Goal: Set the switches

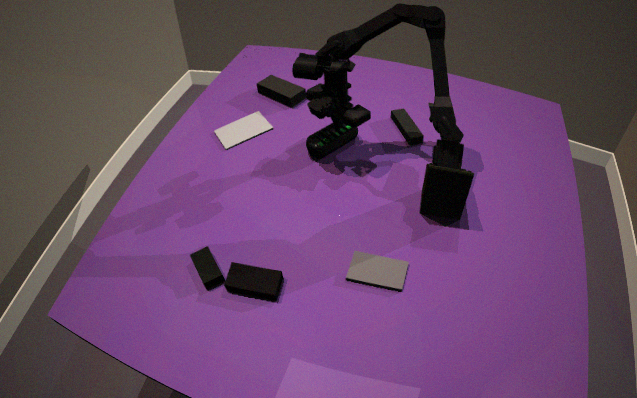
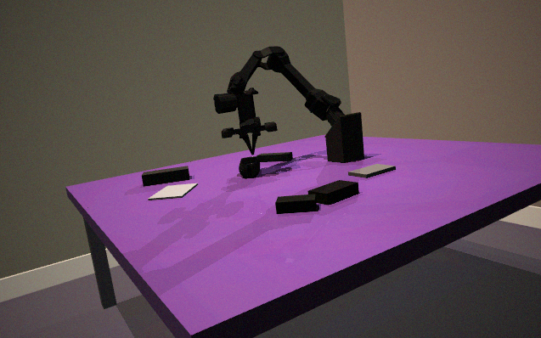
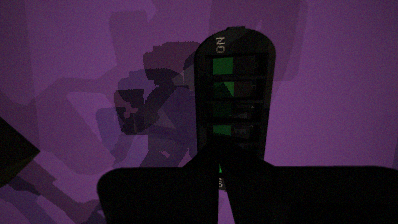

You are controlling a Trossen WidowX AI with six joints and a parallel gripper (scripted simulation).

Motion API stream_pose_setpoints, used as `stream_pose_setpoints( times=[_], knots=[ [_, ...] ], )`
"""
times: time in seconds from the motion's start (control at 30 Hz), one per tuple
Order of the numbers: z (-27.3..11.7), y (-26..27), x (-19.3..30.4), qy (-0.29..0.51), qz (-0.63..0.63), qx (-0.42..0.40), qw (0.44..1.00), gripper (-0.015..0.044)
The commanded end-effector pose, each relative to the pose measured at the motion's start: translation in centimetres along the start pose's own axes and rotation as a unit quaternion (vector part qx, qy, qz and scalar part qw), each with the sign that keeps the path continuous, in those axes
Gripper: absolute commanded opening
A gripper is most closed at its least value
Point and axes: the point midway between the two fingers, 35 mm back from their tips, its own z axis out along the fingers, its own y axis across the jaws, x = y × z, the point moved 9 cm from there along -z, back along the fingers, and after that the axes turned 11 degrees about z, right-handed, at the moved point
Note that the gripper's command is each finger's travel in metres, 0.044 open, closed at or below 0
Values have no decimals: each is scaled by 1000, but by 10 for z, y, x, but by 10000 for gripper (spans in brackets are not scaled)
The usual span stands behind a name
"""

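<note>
The closed, empty hand [image 1: 337,123] [image 2: 252,154] [image 3: 217,141] hovers seemingly just above the unit [image 1: 319,149] [image 2: 249,168] [image 3: 235,42], its switch row running away beneath.

Two pale plates [image 1: 243,130] [image 2: 173,191], four dark blocks [image 1: 254,281] [image 2: 334,192].

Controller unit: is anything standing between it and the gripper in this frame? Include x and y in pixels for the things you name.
Nothing visible does. The closed gripper [image 2: 252,153] [image 3: 217,141] points down just above the controller unit [image 1: 331,142] [image 2: 249,167] [image 3: 235,45], with no other part between them. The small dark block [image 1: 406,126] [image 2: 275,157] lies off to the side, toward the arm's base [image 1: 446,192] [image 2: 352,138].
</note>
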Motion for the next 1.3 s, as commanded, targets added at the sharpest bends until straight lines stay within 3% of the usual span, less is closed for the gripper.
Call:
stream_pose_setpoints(
  times=[0.0,0.17,0.4,1.27],
  knots=[
    [-19,-2,2,-5,6,8,1000,0],
    [-19,-3,-4,-5,6,8,1000,0],
    [-20,-11,-59,-6,7,8,1000,0],
    [16,-12,-61,-6,8,8,1000,0]
  ],
)
